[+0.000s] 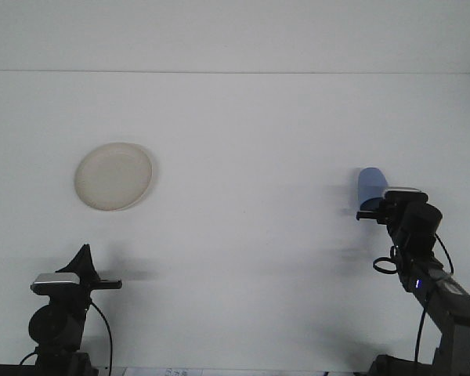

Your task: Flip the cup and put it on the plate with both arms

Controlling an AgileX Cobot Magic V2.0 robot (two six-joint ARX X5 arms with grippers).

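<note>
While right end effector (374, 206) is closing on blue cup (371, 186) at right of frame, left end effector (90, 270) is idling lower left, opening not discernible. Cream plate (113, 175) is sitting upper left on white surface (243, 141); pale wall (235, 35) is running behind.

Wide bare table (251, 235) between the two arms, plate (113, 175) lying alone at far left, open above and all round, blue cup (371, 186) at far right with the right gripper (374, 209) crowding its near side, left gripper (90, 276) low, well apart from the plate
</note>
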